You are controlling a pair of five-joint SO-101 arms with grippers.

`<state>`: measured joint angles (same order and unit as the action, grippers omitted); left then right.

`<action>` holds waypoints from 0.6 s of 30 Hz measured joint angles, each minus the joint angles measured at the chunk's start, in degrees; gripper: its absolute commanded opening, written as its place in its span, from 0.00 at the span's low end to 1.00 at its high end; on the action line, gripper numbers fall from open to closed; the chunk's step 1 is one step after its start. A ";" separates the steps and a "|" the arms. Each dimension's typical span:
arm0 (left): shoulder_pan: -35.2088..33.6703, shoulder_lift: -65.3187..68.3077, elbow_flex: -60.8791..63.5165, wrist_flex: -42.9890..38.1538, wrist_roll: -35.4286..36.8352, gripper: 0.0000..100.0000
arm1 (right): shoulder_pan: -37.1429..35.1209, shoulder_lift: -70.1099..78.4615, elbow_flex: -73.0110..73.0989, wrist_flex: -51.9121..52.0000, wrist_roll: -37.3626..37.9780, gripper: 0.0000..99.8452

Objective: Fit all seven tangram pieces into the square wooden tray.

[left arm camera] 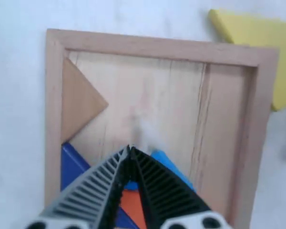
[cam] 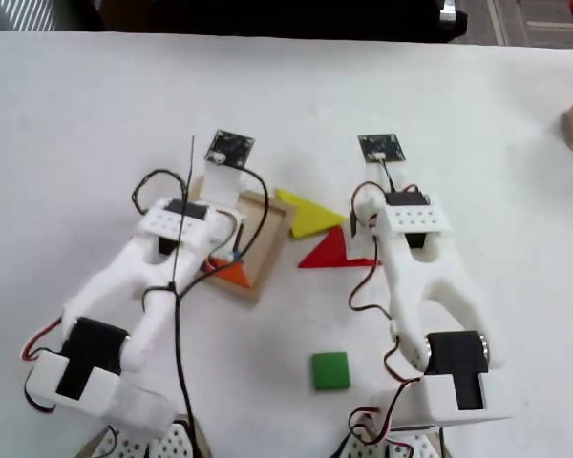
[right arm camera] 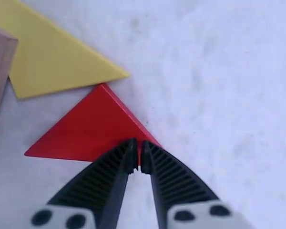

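A fixed camera looks steeply down over the white table (cam: 95, 114), with both arms stretched away from it. Each wrist camera sits close behind its own tips, the left gripper (left arm camera: 130, 150) over the wooden tray (left arm camera: 157, 47) and the right gripper (right arm camera: 137, 145) at the red triangle (right arm camera: 86, 133). All three views share the yellow triangle (cam: 310, 215).
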<state>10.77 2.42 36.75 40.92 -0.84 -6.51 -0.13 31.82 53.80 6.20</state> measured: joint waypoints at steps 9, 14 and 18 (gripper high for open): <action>-0.09 0.00 -1.14 1.14 -1.58 0.02 | 0.00 0.00 0.00 0.00 0.00 0.02; -2.64 0.00 -3.16 1.14 -1.58 0.02 | 0.00 0.00 0.00 0.00 0.00 0.02; -4.31 0.00 -4.13 1.14 -1.58 0.02 | 0.00 0.00 0.00 0.00 0.00 0.02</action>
<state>6.46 2.42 32.62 42.07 -2.42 -6.51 -0.13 31.82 53.80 6.20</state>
